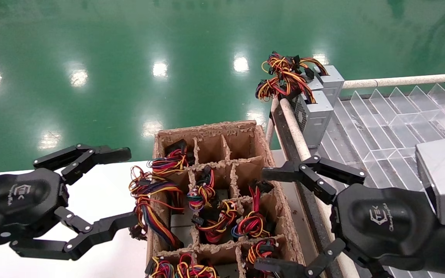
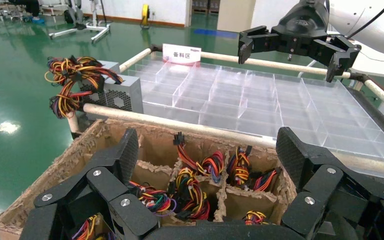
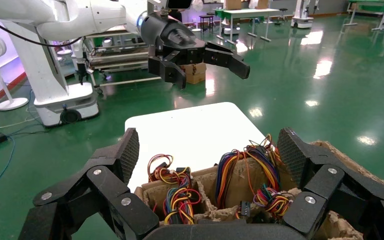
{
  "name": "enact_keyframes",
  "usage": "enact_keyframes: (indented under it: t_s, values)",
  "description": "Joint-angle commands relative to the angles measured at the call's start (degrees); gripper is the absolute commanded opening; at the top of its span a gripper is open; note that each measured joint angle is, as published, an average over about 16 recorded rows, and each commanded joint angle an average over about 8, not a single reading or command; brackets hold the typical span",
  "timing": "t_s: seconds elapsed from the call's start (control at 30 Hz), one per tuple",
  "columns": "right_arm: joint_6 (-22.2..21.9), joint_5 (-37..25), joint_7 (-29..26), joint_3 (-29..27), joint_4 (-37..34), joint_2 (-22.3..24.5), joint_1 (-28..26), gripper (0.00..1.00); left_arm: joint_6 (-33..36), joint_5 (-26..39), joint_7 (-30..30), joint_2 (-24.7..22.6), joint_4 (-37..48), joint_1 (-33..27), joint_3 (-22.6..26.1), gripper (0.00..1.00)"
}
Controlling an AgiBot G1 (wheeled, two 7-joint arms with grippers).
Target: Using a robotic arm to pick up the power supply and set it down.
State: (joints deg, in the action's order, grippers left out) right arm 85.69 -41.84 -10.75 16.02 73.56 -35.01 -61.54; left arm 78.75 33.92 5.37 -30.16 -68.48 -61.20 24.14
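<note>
Two arms flanking cardboard crate [image 1: 263,146] on white desk [image 1: 102,193]. Right gripper [image 1: 274,220] at crate's right edge, with wide-open, empty jaws. Left gripper [image 1: 104,189] across crate, likewise spread, holding nothing.

Both grippers up and idle, nothing held. Left gripper [image 1: 128,189] sits low on the left, fingers spread wide and pointing right, one finger [image 1: 91,154] far, the other finger [image 1: 95,231] near. Right gripper [image 1: 272,220] sits low on the right, jaws wide apart and pointing left toward the other one, silver wrist block [image 1: 444,177] visible behind its black body. The two face each other, well apart. From each wrist camera, the opposite gripper shows farther off: right gripper [image 2: 290,57] spread, left gripper [image 3: 205,67] spread on its white tubular arm [image 3: 55,15].
</note>
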Motion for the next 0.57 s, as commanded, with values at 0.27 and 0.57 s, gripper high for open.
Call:
enact_keyframes:
  t_s: [0.27,0.57]
  values:
    - [0.0,0.0,0.0,0.0,0.0,0.0,0.0,1.00,0.0,0.0,0.0,0.0,0.0,0.0,0.0,1.00]
    - [0.0,0.0,0.0,0.0,0.0,0.0,0.0,1.00,0.0,0.0,0.0,0.0,0.0,0.0,0.0,1.00]
